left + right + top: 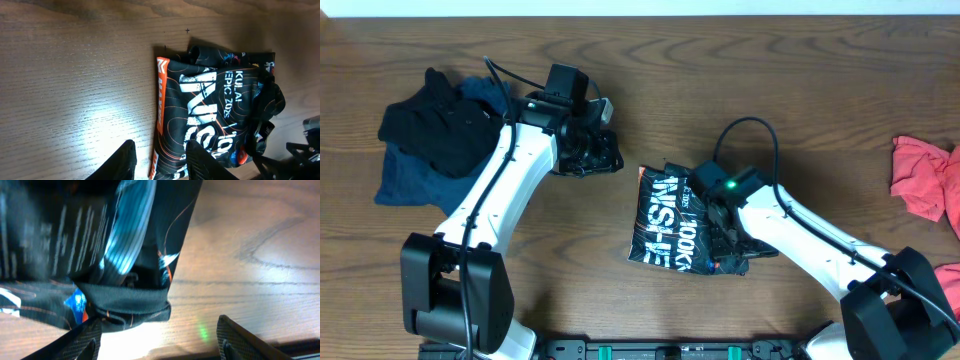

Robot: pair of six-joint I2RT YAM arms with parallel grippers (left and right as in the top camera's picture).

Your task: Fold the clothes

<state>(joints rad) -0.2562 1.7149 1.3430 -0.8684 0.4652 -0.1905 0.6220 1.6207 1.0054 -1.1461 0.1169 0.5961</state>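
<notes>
Black jersey (pixel 670 215) is seen at table (pixel 800 90) centre, folded into a compact block but bunched at its right edge, where right gripper (pixel 157 330) is opened wide w/o grip; left gripper (pixel 160 147) is seen part-open, empty, nearby; dark pile (pixel 430 135) & pink cloth (pixel 925 178) are judged unfolded.

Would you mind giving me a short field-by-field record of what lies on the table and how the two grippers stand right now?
jersey: black with white lettering, folded into a rough rectangle at mid-table, bunched along its right edge
left gripper: open, empty, over bare wood left of the jersey
right gripper: open, at the jersey's bunched right edge; contact unclear
dark pile: black and navy clothes, far left
red garment: at the right edge
table: brown wood
</notes>
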